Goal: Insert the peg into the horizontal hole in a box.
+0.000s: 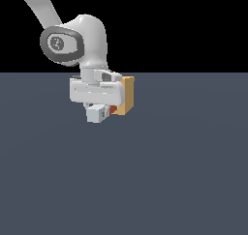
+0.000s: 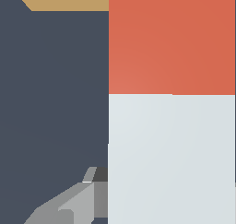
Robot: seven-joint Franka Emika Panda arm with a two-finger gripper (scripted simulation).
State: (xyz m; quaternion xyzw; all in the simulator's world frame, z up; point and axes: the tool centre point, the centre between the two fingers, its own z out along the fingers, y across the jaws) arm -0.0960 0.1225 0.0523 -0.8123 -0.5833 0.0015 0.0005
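Stretching flat and dark slate-blue under a black background, the surface (image 1: 145, 181) carries little. From the exterior view's upper left the white arm (image 1: 80, 40) bends down, its end effector (image 1: 99, 114) clamped on the peg's (image 1: 97, 114) pale grey-white half. The peg lies level, its red-orange end against the box's (image 1: 127, 95) face, just to the right. The hole itself is hidden. The wrist view shows one finger (image 2: 78, 204) beside the peg (image 2: 171, 103).

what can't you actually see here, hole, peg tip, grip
- Hole: not visible in either view; the gripper and peg cover the box face in the exterior view.
- Peg's red tip: exterior view, hidden where it meets the box; wrist view, cut off by the edge.
- Finger contact: wrist view, peg fills the right half of the frame.
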